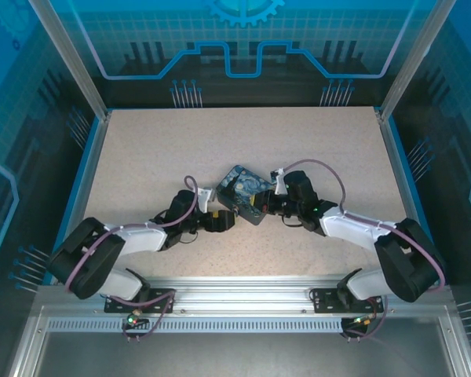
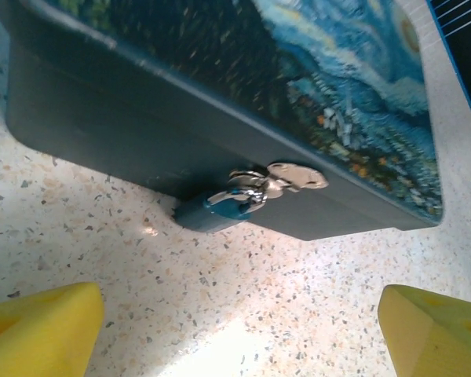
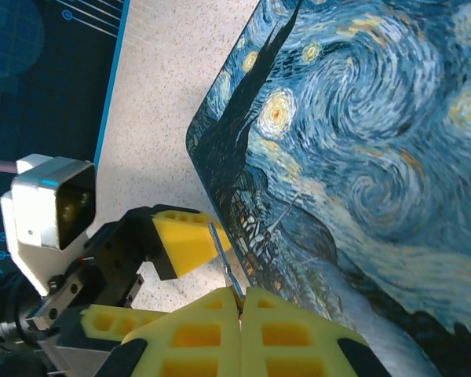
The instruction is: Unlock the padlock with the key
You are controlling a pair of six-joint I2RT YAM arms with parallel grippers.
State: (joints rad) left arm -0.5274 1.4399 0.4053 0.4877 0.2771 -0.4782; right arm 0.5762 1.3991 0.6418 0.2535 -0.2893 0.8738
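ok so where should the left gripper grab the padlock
Probably take the padlock by its dark body, not the shackle, which is hooked through the hasp on the tin. Come from the open table side, facing the tin: the body juts out low there, and the open left gripper is lined up on it.

This looks like a robotics lab test cell: a speckled beige tabletop (image 1: pixel 243 149) is boxed in by aluminium posts (image 1: pixel 72 59) and clear panels (image 1: pixel 314 31) printed with blue circuit-and-gear graphics. Along the bottom of the frame, a slotted aluminium rail (image 1: pixel 243 302) borders the tabletop's near edge.
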